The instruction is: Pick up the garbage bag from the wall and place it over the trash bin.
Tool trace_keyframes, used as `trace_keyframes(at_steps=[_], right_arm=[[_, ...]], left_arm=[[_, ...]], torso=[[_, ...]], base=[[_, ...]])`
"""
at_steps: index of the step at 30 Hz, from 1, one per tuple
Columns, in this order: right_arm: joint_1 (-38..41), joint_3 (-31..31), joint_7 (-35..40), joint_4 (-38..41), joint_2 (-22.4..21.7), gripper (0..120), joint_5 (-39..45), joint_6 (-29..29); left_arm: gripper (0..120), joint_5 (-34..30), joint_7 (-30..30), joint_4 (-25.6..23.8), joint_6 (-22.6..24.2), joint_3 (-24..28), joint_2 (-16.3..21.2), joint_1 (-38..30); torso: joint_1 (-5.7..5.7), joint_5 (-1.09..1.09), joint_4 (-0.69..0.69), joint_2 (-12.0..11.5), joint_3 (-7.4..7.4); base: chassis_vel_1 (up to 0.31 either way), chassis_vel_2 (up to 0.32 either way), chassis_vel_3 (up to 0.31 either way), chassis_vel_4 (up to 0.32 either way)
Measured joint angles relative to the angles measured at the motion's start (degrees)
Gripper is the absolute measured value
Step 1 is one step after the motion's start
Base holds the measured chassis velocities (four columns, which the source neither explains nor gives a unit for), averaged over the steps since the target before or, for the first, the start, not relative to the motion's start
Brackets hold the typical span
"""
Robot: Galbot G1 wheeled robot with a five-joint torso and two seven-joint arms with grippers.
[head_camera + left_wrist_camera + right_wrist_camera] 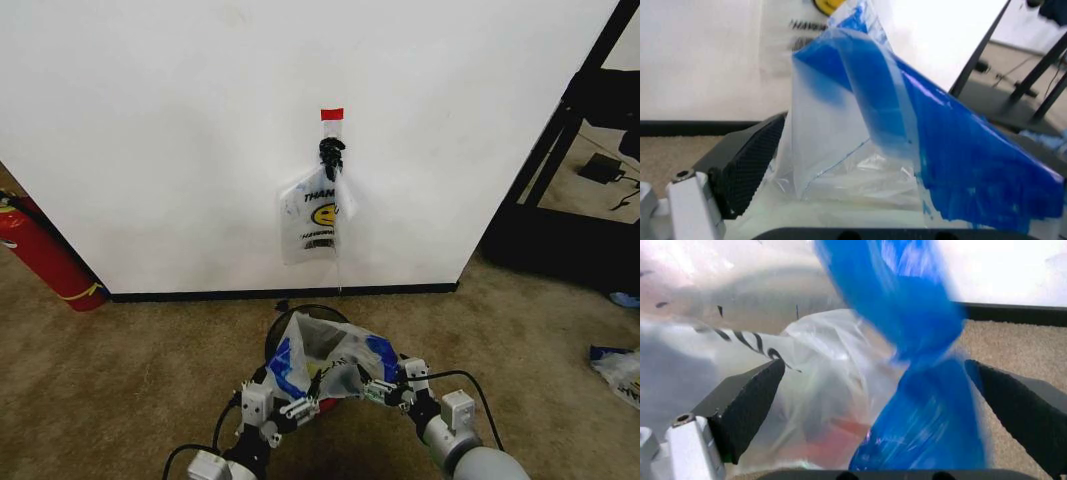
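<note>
The garbage bag (325,355), crinkly translucent plastic with blue patches, lies bunched over the trash bin (283,326), whose black rim peeks out behind it. My left gripper (285,410) and right gripper (385,390) sit at the bag's near left and right sides. In the right wrist view both black fingers (747,400) stand wide apart with the garbage bag (907,340) hanging loosely between them. In the left wrist view one finger (747,165) stands far to the side and the garbage bag (907,150) hides the other. The white wall (180,120) rises just behind the bin.
On the wall, under a red tape strip (331,114), a black hook (331,152) holds a flat white smiley bag (315,215). A red fire extinguisher (40,250) leans at the left. A black frame (560,150) stands right, with plastic (620,370) on the carpet.
</note>
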Motion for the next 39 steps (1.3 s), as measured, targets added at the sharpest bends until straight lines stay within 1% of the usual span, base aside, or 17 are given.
trace_keyframes(at_steps=[3, 6, 10, 16, 17, 19, 20, 21, 22, 23, 27, 29, 32, 35, 37, 38, 39], right_arm=[[0.45, -0.30, -0.54, -0.48, 0.44, 100, -0.14, 0.74], [0.60, -0.49, -0.61, -0.47, 0.77, 100, 0.13, 0.85], [0.17, -0.23, -0.29, 1.19, 1.28, 100, 5.27, 0.82], [0.63, -0.43, -0.87, 0.15, 1.62, 98, 5.77, 0.78], [2.09, -1.34, 0.30, -1.23, 2.67, 88, 6.74, 0.24], [2.86, -1.71, 1.41, -1.73, 3.44, 78, 8.44, -0.34], [3.01, -1.79, 1.71, -1.81, 3.62, 77, 9.12, -0.48], [3.04, -1.85, 1.89, -1.83, 3.66, 70, 9.73, -0.60], [3.04, -1.85, 1.89, -1.83, 3.66, 70, 9.73, -0.60], [2.96, -1.85, 1.93, -1.83, 3.62, 67, 9.92, -0.64], [2.52, -1.76, 2.09, -1.76, 3.23, 53, 10.17, -0.72], [2.36, -1.70, 2.31, -2.00, 3.22, 42, 10.07, -0.80], [2.33, -1.68, 2.71, -2.26, 3.27, 35, 9.86, -0.86], [2.32, -1.63, 3.47, -2.54, 3.25, 20, 9.39, -1.23], [2.34, -1.63, 3.68, -2.67, 3.25, 17, 9.26, -1.31], [2.35, -1.60, 4.04, -2.88, 3.25, 9, 9.00, -1.48], [2.35, -1.60, 4.04, -2.88, 3.25, 9, 9.00, -1.48]], left_arm=[[100, -5.17, 0.04, -1.94, 1.07, -0.48, 0.09, -0.39], [100, -6.47, 0.04, -1.82, 1.75, -0.46, -0.01, -0.62], [100, -5.27, 0.53, -0.32, 1.56, 0.02, -0.36, -0.71], [100, -2.00, 1.05, 1.38, 0.61, 1.10, -1.19, -0.48], [100, -1.44, 1.13, 1.37, 0.40, 1.02, -1.48, 0.30], [100, -1.15, 1.20, 1.27, 0.23, 0.76, -1.55, 0.80], [100, -1.09, 1.22, 1.22, 0.18, 0.65, -1.56, 0.95], [100, -0.99, 1.23, 1.20, 0.13, 0.51, -1.61, 1.10], [100, -0.99, 1.23, 1.20, 0.13, 0.51, -1.61, 1.10], [100, -0.95, 1.24, 1.20, 0.12, 0.45, -1.67, 1.16], [100, -0.88, 1.28, 1.23, 0.11, 0.43, -2.04, 1.27], [100, -0.70, 1.34, 1.59, 0.04, 0.55, -2.35, 1.39], [100, -0.48, 1.40, 1.69, -0.06, 0.62, -2.51, 1.65], [100, 0.00, 1.59, 1.63, -0.16, 0.52, -2.58, 2.10], [100, 0.06, 1.60, 1.62, -0.21, 0.43, -2.59, 2.15], [100, 0.09, 1.61, 1.62, -0.31, 0.30, -2.62, 2.27], [100, 0.09, 1.61, 1.62, -0.31, 0.30, -2.62, 2.27]], torso=[[0.00, 0.01, 0.00, 0.00, 0.00], [0.00, 0.01, 0.00, 0.00, 0.00], [0.00, 0.00, 0.00, 0.00, 0.00], [0.00, -0.01, -0.01, 0.00, 0.00], [0.00, 0.00, 0.00, 0.00, 0.00], [0.00, 0.01, 0.01, 0.00, 0.00], [0.00, 0.02, 0.01, 0.00, 0.00], [0.00, 0.01, 0.01, 0.00, 0.00], [0.00, 0.01, 0.01, 0.00, 0.00], [0.00, 0.00, 0.00, 0.00, 0.00], [0.00, 0.00, 0.00, 0.00, 0.00], [0.00, 0.00, 0.00, 0.00, 0.00], [0.00, 0.00, 0.00, 0.00, 0.00], [0.00, 0.00, 0.00, 0.00, 0.00], [0.00, 0.00, 0.00, 0.00, 0.00], [0.00, 0.00, 0.00, 0.00, 0.00], [0.00, 0.00, 0.00, 0.00, 0.00]], base=[[0.000, 0.000, 0.000, 0.000], [0.000, 0.000, 0.000, 0.000], [0.000, 0.000, 0.000, 0.000], [0.000, 0.000, 0.000, 0.000], [0.000, 0.000, 0.000, 0.000], [0.000, 0.000, 0.000, 0.000], [0.000, 0.000, 0.000, 0.000], [0.000, 0.000, 0.000, 0.000], [0.000, 0.000, 0.000, 0.000], [0.000, 0.000, 0.000, 0.000], [0.000, 0.000, 0.000, 0.000], [0.000, 0.000, 0.000, 0.000], [0.000, 0.000, 0.000, 0.000], [0.000, 0.000, 0.000, 0.000], [0.000, 0.000, 0.000, 0.000], [0.000, 0.000, 0.000, 0.000], [0.000, 0.000, 0.000, 0.000]])
